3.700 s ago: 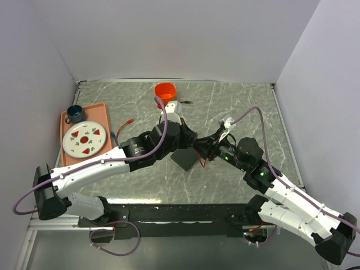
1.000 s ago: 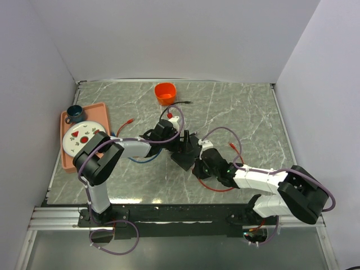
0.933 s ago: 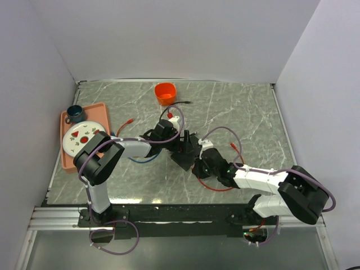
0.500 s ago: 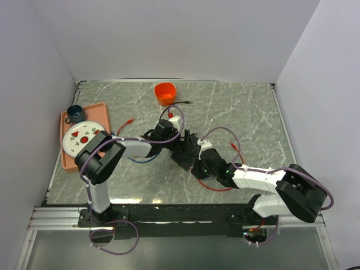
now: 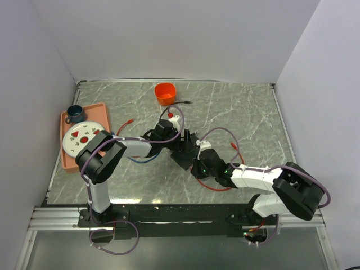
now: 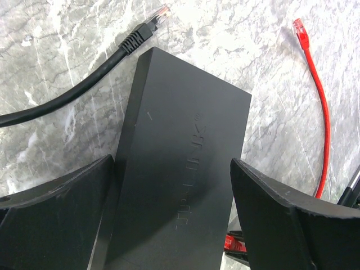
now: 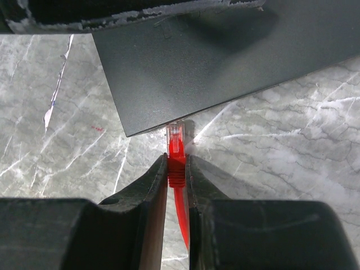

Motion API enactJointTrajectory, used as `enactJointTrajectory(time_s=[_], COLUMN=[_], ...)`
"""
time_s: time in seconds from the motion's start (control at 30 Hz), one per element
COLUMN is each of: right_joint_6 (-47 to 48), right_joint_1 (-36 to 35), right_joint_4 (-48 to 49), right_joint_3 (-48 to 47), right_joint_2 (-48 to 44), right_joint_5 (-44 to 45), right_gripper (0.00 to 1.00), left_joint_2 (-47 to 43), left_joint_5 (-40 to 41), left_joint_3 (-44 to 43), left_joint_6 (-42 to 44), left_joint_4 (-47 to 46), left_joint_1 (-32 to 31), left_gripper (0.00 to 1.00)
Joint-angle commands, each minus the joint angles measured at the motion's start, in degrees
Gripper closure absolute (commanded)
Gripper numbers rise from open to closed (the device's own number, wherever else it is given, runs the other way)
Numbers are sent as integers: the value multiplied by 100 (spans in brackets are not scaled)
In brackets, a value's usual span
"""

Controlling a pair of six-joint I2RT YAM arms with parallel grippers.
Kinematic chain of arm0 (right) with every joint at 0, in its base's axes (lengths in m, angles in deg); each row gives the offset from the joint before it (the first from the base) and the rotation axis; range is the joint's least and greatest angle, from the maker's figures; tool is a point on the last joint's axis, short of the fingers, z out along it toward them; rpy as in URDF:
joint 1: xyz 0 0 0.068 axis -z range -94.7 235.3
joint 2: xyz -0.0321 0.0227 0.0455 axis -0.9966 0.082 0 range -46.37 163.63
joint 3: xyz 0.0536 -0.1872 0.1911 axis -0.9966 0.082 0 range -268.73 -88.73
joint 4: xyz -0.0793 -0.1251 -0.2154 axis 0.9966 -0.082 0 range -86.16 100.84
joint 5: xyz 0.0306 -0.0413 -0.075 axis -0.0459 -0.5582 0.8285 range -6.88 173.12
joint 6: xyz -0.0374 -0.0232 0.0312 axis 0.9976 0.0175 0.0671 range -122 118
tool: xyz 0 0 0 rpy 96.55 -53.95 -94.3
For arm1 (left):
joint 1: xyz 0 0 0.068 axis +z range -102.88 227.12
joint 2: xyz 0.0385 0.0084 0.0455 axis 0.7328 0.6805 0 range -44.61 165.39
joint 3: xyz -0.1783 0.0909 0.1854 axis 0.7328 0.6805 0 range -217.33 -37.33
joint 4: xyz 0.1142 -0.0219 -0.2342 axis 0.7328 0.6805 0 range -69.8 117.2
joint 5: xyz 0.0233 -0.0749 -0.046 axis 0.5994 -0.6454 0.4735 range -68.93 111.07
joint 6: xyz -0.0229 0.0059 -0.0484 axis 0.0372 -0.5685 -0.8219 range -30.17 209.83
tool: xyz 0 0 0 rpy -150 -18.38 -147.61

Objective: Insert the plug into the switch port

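- The right gripper is almost closed, pinching the red plug between its fingers.
- The plug's clear tip touches a long edge of the black box, near a corner. The switch port sits along that edge, but its opening is hidden, so I cannot tell whether the tip is in.
- The left gripper is spread wide across the box, its fingers hovering over it.
- A black cable and a red cable lie beside the box on the marble table.
- Farther off are an orange cup at the back and a tray with a plate on the left.
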Motion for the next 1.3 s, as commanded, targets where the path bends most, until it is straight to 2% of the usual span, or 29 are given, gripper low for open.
enactJointTrajectory(time_s=[0.0, 0.37, 0.77, 1.27], right_joint_6=[9, 35, -62, -141], right_joint_1=[-40, -75, -181, -269], right_joint_4=[298, 0, 298, 290], right_joint_3=[-205, -284, -328, -398], right_joint_2=[48, -418, 302, 136], right_joint_5=[234, 164, 268, 568], right_gripper=[100, 100, 100, 100], left_joint_2=[178, 310, 275, 293], left_joint_5=[-256, -212, -335, -317], left_joint_3=[113, 105, 183, 307], left_joint_6=[46, 28, -139, -253], left_joint_4=[206, 189, 101, 136], left_joint_1=[-40, -84, -110, -215], left_gripper=[10, 12, 12, 14])
